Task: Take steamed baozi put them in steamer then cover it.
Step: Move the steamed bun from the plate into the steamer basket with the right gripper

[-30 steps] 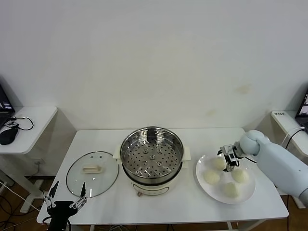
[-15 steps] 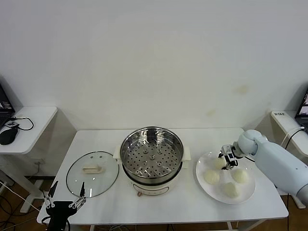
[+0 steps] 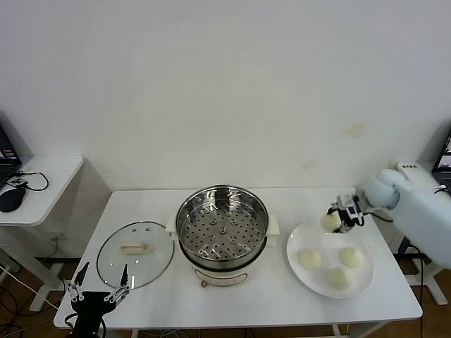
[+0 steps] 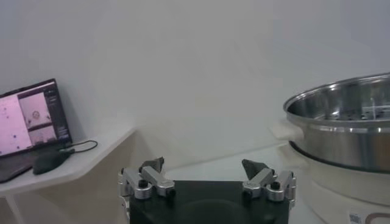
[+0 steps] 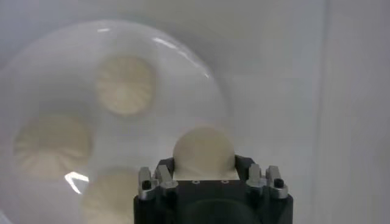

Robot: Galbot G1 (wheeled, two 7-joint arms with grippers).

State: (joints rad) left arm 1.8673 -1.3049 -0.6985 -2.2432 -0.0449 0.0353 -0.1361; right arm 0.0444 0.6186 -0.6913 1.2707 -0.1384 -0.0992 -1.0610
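Gripping baozi [image 3: 330,222], right tool [image 3: 342,217] above plate rim [image 3: 292,239]

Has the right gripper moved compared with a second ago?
Yes. The right gripper, shut on a baozi, has risen off the plate and now sits above its far rim; three buns remain on it.

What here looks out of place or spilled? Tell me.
Nothing stands out. The steamer sits upright and empty, the cover lies flat beside it, three baozi rest on the plate, and the right hand holds a fourth baozi above it. The left hand waits open by the table's front edge.
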